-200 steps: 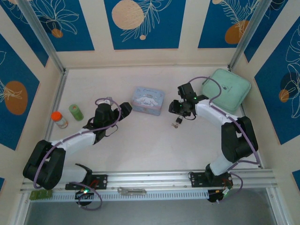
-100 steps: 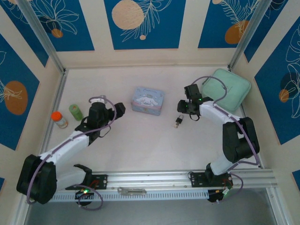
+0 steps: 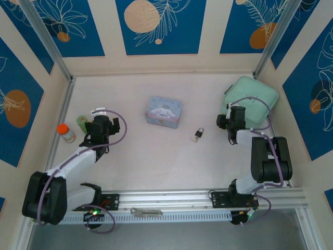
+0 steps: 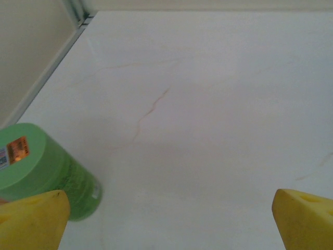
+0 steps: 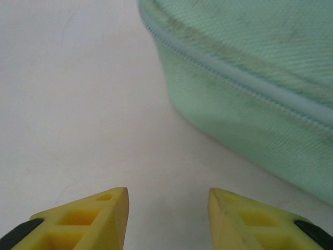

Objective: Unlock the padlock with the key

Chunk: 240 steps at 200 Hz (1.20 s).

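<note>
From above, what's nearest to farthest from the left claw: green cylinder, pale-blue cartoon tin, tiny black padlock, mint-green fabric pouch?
1. Green cylinder, right beside the left gripper.
2. Pale-blue tin, centre.
3. Black padlock, right of centre.
4. Mint-green pouch, far-right corner.

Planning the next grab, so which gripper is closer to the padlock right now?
Right. The right gripper sits just to the right of the padlock, by the mint pouch; the left gripper is far off to its left, beside the green bottle.

Blue floral walls (image 3: 161, 26), pale tbl (image 3: 156, 153).
</note>
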### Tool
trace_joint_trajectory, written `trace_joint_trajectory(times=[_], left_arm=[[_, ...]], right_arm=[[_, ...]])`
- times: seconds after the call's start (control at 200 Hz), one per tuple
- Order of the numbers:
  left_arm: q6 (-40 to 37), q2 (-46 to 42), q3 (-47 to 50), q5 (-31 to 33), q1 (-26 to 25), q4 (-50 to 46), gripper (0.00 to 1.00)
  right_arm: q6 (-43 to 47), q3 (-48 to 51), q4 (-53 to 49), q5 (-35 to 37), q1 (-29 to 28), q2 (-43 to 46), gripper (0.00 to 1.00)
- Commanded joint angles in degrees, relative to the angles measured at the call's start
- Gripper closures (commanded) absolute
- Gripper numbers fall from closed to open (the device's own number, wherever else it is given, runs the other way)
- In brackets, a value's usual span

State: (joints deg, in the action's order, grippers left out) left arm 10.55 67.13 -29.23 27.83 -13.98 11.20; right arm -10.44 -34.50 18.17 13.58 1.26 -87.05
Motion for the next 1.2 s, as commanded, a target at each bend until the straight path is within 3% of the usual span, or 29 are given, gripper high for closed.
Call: trace_joint_trajectory(times=[0.0, 0.05, 0.06, 0.195, 0.295, 0.46, 0.53, 0.625, 0.675, 0.75, 0.81, 0.87, 1.195], left_arm=[[-4.6, 2.7, 0.2, 4.0, 1.1, 6.4, 0.01], [-5.6, 4.6, 1.9, 5.2, 1.2, 11.5, 0.01], [-5.8, 5.0, 2.2, 5.3, 1.3, 12.5, 0.01], [-8.2, 10.2, 4.5, 5.9, 1.7, 21.8, 0.01], [-10.4, 12.6, 5.2, 3.7, 2.2, 26.8, 0.01], [-12.6, 18.7, 10.1, 0.1, 4.4, 46.1, 0.01], [-12.6, 17.5, 11.1, -4.8, 4.7, 44.7, 0.01], [-14.4, 21.1, 13.5, -10.9, 4.9, 52.0, 0.01], [-15.8, 25.4, 13.6, -10.2, 4.8, 59.5, 0.01], [-13.8, 21.7, 12.1, -9.8, 5.0, 49.8, 0.01], [-15.2, 24.1, 11.3, -9.1, 4.9, 53.0, 0.01], [-14.3, 22.8, 10.5, -9.2, 4.8, 48.8, 0.01], [-14.6, 23.4, 10.4, -9.2, 4.9, 49.9, 0.01]], right_arm=[[0.5, 3.0, 12.6, -3.8, 0.1, 2.0, 0.35], [1.7, 5.8, 18.0, -4.4, -0.6, 2.1, 0.02], [2.0, 6.4, 19.0, -4.4, -0.8, 2.1, 0.00], [2.7, 11.9, 30.8, -2.9, -1.6, -0.2, 0.01], [3.0, 11.4, 29.6, -2.1, -2.1, -0.2, 0.01], [3.3, 11.4, 29.6, -1.5, -2.5, -0.1, 0.01], [3.3, 11.4, 29.5, -1.4, -2.5, -0.1, 0.01], [3.5, 11.4, 29.5, -1.2, -2.6, 0.0, 0.01], [3.4, 11.4, 29.5, -1.2, -2.7, -0.1, 0.01], [3.4, 11.4, 29.5, -1.2, -2.7, -0.1, 0.01], [3.4, 11.3, 29.4, -1.1, -2.7, -0.1, 0.01], [3.4, 11.4, 29.5, -1.2, -2.6, -0.1, 0.01], [3.4, 11.1, 29.0, -1.4, -2.6, -0.1, 0.01]])
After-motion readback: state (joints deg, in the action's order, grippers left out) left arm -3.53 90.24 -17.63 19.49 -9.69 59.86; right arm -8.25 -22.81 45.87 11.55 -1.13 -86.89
